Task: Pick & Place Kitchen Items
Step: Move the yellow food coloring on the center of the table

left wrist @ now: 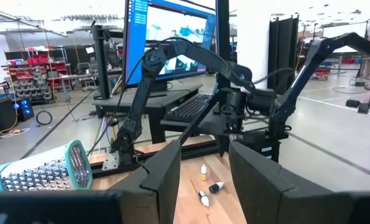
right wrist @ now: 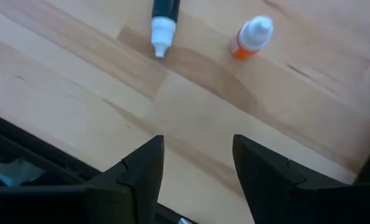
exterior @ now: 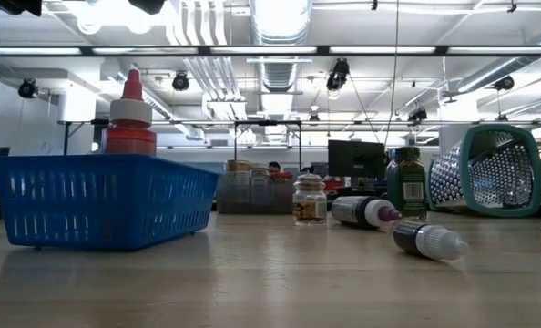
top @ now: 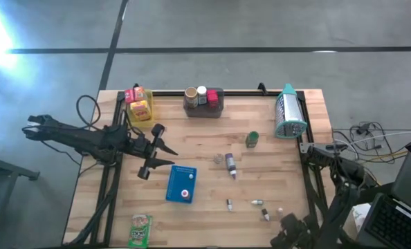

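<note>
Small kitchen items lie on the wooden table: a dark bottle with a white tip [right wrist: 163,18] and an orange bottle with a white cap [right wrist: 252,36], the dark one on its side and the orange one upright, just beyond my right gripper [right wrist: 197,146]. That gripper [top: 283,223] points down over the near right of the table, open, with nothing between its fingers. Further toward the middle are a lying bottle [top: 230,164], a small jar [top: 219,158] and an upright green bottle [top: 252,139]. My left gripper [top: 169,153] hovers at the table's left, pointing level toward the right. It is open [left wrist: 203,155] and holds nothing.
A blue tray [top: 181,184] holding a red-capped bottle [exterior: 130,118] sits left of centre. A yellow bin [top: 140,107] and a grey bin [top: 203,102] stand along the far edge. A metal grater with teal ends lies at the far right. A green packet [top: 141,230] is at the near left.
</note>
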Robot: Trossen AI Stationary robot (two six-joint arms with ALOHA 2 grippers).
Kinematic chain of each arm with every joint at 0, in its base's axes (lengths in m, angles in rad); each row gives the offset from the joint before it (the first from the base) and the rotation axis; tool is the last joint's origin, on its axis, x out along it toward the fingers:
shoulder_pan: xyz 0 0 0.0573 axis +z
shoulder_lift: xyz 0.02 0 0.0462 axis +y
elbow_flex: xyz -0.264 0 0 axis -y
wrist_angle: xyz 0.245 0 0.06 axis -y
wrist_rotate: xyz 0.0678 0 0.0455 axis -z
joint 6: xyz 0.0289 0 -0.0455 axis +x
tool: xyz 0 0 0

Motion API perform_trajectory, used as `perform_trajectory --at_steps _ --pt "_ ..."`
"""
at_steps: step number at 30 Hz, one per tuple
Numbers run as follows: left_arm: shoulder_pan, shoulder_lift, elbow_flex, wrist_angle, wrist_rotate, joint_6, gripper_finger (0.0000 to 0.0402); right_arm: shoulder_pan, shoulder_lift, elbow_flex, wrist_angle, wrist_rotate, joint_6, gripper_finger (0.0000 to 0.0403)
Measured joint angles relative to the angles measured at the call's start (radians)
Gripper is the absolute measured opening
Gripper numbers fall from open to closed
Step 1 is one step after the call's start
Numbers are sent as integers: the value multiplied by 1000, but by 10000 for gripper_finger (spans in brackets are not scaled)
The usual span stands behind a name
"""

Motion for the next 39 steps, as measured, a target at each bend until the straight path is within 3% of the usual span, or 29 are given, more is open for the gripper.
perform_trajectory --at_steps 10,24,31,39 --pt "0 -3 0 1 0 -13 144 13 134 -2 18 56 17 167" --pt "-1 -3 0 1 0 -9 144 16 119 -133 225 178 37 191" --pt "0 -3 0 1 0 -17 144 18 34 -271 348 198 36 183" --pt "0 -3 0 1 0 -62 144 53 -133 -428 419 110 28 169"
